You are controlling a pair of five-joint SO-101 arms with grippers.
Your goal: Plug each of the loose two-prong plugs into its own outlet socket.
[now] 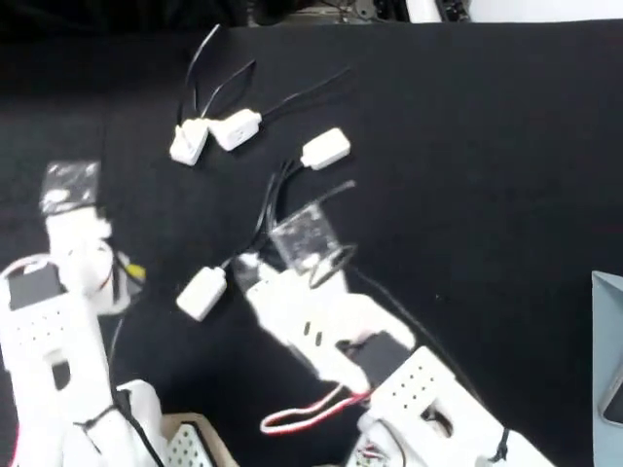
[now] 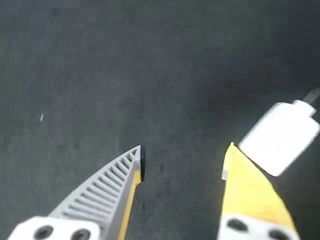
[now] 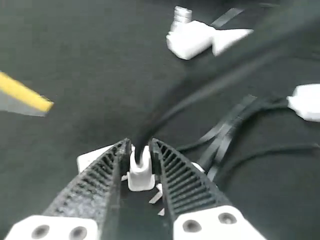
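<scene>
The plug [image 3: 140, 172] is a small white body with a black cord running up out of its back end. Its prongs cannot be made out. It sits just beside the block [image 3: 92, 159], a white, rounded, oblong piece lying flat on the table [image 1: 467, 175]. Plug and block do not touch.

The right gripper [image 3: 139, 145] has its two black ribbed fingers [image 3: 95, 190] nearly together, pinching the plug between their tips, with the cord passing up through the narrow gap. In the high view the right gripper [image 1: 251, 272] is just beside the block [image 1: 202, 292], on the side away from the left arm.

The left gripper [image 2: 185, 150] has its fingers spread wide, one grey and ribbed [image 2: 115, 185] and one yellow, and holds nothing. The block [image 2: 280, 135] lies just past the tip of the yellow finger. In the high view the left gripper [image 1: 125, 275] is near the block, on the side opposite the right gripper.

Beyond the block, farther from the arms, lie three more white pieces. A pair [image 1: 209, 136] lies close together, and a single piece [image 1: 325, 148] lies a little apart from them. Each trails thin black cords [image 1: 209, 78].

The table is covered in plain matte black. A loop of red and white wires [image 1: 302, 413] hangs at the right arm, on the near side of the block. A pale strip [image 1: 545, 10] runs along the table's far edge, and a grey object [image 1: 608, 360] stands at the side edge, well apart from the block.
</scene>
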